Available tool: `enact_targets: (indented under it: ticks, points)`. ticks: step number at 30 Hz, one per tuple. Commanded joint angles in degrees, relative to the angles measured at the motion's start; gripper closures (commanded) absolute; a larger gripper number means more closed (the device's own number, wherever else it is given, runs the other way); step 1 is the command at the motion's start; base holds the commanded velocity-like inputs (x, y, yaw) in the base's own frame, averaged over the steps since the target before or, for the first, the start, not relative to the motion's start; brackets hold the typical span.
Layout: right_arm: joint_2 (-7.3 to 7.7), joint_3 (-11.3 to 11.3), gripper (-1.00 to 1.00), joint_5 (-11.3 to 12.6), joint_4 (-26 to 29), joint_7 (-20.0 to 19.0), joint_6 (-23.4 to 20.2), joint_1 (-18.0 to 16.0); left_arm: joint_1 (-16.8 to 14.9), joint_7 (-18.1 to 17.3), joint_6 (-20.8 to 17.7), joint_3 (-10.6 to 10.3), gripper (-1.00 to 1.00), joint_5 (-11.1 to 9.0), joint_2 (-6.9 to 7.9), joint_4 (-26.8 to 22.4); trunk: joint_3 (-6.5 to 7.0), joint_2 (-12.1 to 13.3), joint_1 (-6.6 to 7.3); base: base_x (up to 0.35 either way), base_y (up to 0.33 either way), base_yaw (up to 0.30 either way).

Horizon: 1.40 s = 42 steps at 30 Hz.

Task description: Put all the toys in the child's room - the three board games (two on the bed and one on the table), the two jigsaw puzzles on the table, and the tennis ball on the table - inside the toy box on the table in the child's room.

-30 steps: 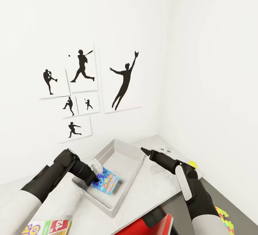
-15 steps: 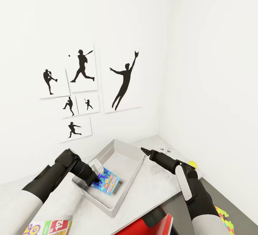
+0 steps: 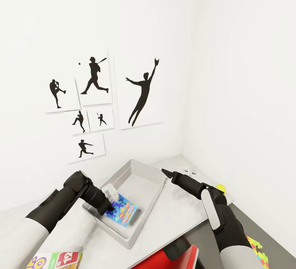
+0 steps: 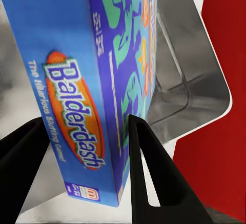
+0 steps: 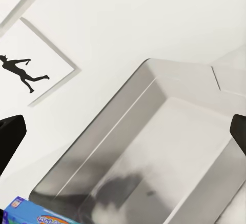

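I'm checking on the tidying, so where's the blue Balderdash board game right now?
In the head view, the blue board game sits low and left of centre, inside the near end of the grey toy box, clamped by the left gripper.

Blue flat "Balderdash" card box (image 4: 77, 96), tilted, clamped between left fingers (image 4: 148, 183), inside grey rectangular toy box (image 3: 146, 178).

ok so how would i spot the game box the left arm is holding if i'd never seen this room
Find the pale grey table below the baseball silhouette pictures, then the open grey toy box on it. At its near end, the left tool grips a blue Balderdash box, unlike the yellow-green-red box lying flat at the table's near edge.
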<state>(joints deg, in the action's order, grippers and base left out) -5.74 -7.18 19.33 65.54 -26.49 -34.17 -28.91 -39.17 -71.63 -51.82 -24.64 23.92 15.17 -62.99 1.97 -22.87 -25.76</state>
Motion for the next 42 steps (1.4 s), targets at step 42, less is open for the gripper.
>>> enact_targets:
  ticks: [42]
  points:
    - [-0.06,-0.29,-1.00,0.36,-0.05,-0.11,-0.57,-0.02,-0.03,-0.94,-0.48,-3.48,1.00,4.29,-0.19,-0.08,-1.97,-0.05,-0.03,0.000,0.000,0.000]
